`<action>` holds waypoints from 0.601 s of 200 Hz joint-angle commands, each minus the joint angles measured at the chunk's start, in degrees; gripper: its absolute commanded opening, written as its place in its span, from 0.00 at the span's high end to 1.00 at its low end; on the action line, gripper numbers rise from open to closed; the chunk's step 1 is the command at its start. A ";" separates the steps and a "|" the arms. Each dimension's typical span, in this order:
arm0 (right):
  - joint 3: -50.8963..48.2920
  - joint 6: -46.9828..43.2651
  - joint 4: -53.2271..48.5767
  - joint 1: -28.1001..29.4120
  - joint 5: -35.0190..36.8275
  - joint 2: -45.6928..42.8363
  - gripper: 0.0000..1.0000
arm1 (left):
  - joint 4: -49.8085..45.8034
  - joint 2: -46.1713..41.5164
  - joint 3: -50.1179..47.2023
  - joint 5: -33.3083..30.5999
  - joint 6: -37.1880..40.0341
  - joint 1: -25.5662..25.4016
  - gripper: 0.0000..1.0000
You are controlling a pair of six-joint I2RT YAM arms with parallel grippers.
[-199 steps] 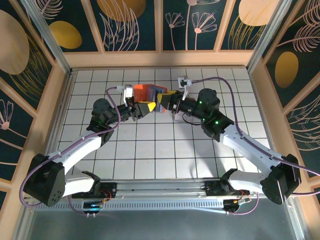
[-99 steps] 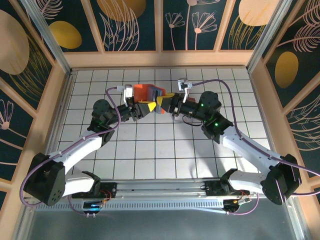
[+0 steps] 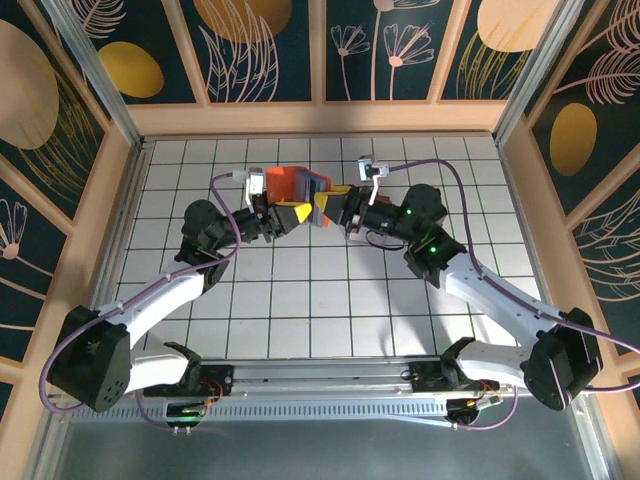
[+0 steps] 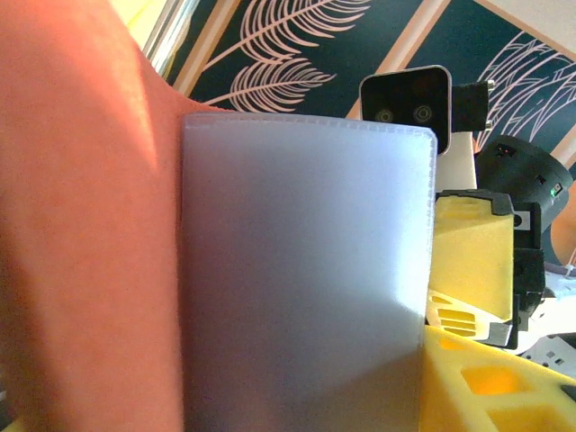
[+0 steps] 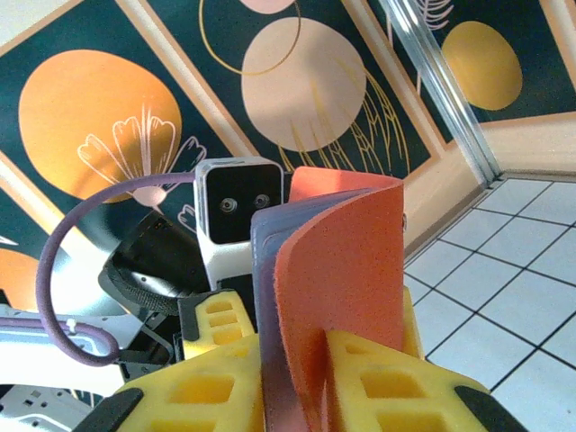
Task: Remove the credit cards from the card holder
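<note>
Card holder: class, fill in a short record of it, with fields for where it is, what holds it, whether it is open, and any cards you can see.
position: card holder held up off the tiled table, between the two arms
left gripper: clamped on it
right gripper: part open around its edge, still closing
state: partly opened, blue-grey inside showing
cards: none seen out of it

light: bright, even | top: sharp, soft shadows | L wrist: card holder (image 4: 297, 270) close-up, blurred | R wrist: bg sharp
</note>
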 commanded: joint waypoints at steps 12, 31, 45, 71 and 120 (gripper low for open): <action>-0.21 1.91 7.12 -0.28 -4.71 -1.00 0.77 | 2.63 0.56 -0.09 -0.98 -0.97 0.17 0.79; -0.39 2.38 8.06 -0.47 -5.13 -0.90 0.78 | 2.72 0.65 0.00 -0.90 -1.01 0.17 0.79; -0.56 2.98 8.91 -0.64 -5.63 -0.73 0.80 | 2.72 0.65 -0.02 -0.87 -0.97 0.17 0.79; -0.90 4.22 11.11 -1.00 -6.83 -0.12 0.80 | 2.81 0.83 -0.02 -0.86 -1.01 0.17 0.79; -1.28 6.29 14.54 -1.35 -9.01 1.08 0.73 | 2.98 0.87 -0.01 -0.81 -1.13 0.13 0.79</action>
